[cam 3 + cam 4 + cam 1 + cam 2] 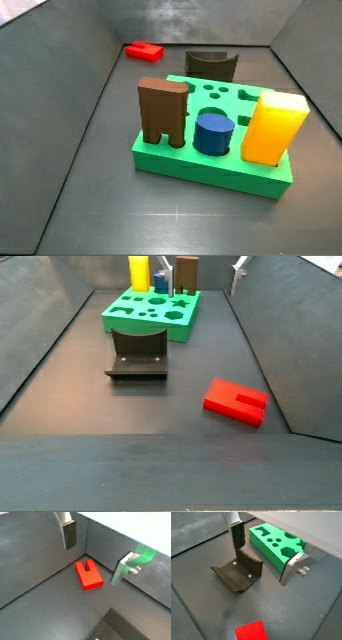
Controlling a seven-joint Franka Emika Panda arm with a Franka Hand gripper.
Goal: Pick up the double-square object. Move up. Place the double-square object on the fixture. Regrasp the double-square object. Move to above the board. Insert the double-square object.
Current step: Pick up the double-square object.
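The gripper (97, 554) is open wide, holding nothing, up above the floor. The double-square object (88, 574) lies flat near a wall corner, so a finger (69, 534) might bump the wall

A matte dark grey floor (80, 200) lies inside a trough of dark grey panels. In a side view a back wall (160, 20) closes it at 12 o'clock and carries a soft pale glare, while sloping side walls rise at 9 o'clock (40, 70) and 3 o'clock (314, 70). A bright green strip (20, 8) shows beyond the rim at 2 o'clock in a wrist view. In a side view a paler grey panel (160, 471) crosses at 6 o'clock. Light is even and diffuse. The end effector (91, 564) hangs above the floor near a wall corner, fingers wide apart.
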